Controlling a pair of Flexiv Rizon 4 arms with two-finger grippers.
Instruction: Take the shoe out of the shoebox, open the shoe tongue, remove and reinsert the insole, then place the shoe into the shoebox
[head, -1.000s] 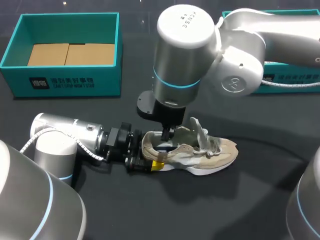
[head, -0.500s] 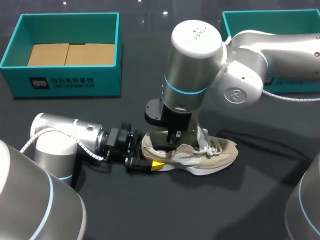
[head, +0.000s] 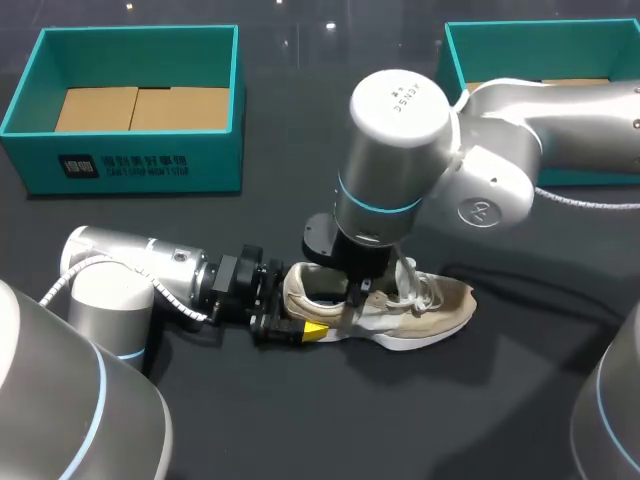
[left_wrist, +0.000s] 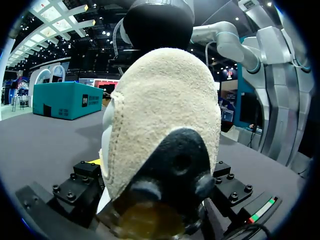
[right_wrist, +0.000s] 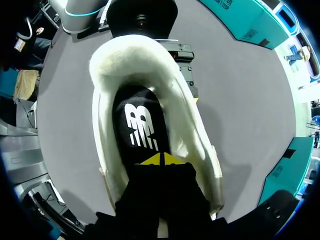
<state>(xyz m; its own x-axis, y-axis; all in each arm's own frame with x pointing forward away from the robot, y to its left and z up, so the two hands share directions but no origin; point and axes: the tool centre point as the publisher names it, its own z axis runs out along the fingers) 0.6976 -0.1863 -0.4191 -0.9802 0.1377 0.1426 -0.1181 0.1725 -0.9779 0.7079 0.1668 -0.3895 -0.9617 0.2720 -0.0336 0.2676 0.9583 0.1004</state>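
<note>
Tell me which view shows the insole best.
Right wrist view: it looks straight into the shoe onto the black insole. Head view gives only the dark opening; left wrist view only the heel's outside.

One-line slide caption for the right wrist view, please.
Right gripper, tips together, at the black insole inside the cream shoe.

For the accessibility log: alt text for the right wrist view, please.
Looking down into the beige shoe, the right gripper rests its closed yellow tips on the black insole inside. Beyond, the left gripper holds the shoe's heel on the dark table.
</note>
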